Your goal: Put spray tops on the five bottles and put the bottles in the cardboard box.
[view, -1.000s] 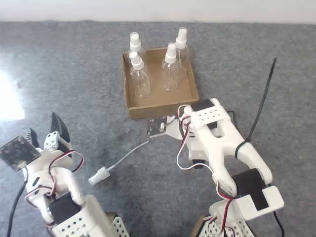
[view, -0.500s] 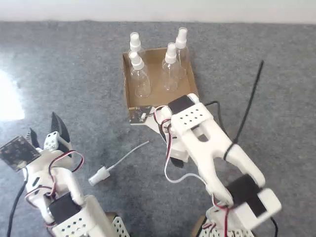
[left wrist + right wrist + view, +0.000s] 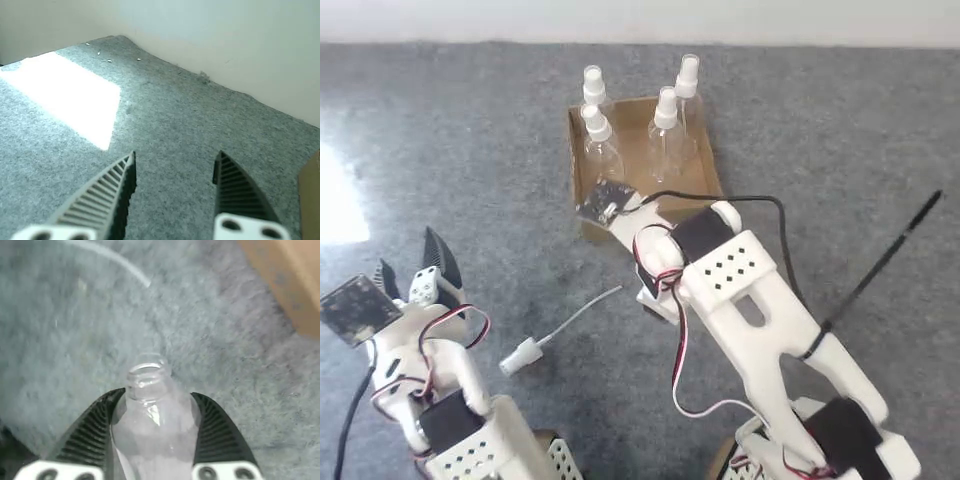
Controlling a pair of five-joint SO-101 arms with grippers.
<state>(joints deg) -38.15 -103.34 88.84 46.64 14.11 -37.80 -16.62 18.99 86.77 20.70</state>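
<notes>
Bottle [image 3: 150,427] gripped inside right hand [image 3: 157,394].

Grey carpet [image 3: 470,150] underfoot; pale wall [image 3: 225,35] behind; bright light patch [image 3: 65,95] on carpet.

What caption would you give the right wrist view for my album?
Right pincer grips a clear, topless bottle, with grey carpet and a cardboard box corner behind.

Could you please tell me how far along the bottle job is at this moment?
Done: four bottles with spray tops stand in the cardboard box. In hand: the right gripper holds the fifth bottle, its neck open. To do: the last spray top lies on the carpet near the open left gripper; capping and boxing remain.
</notes>
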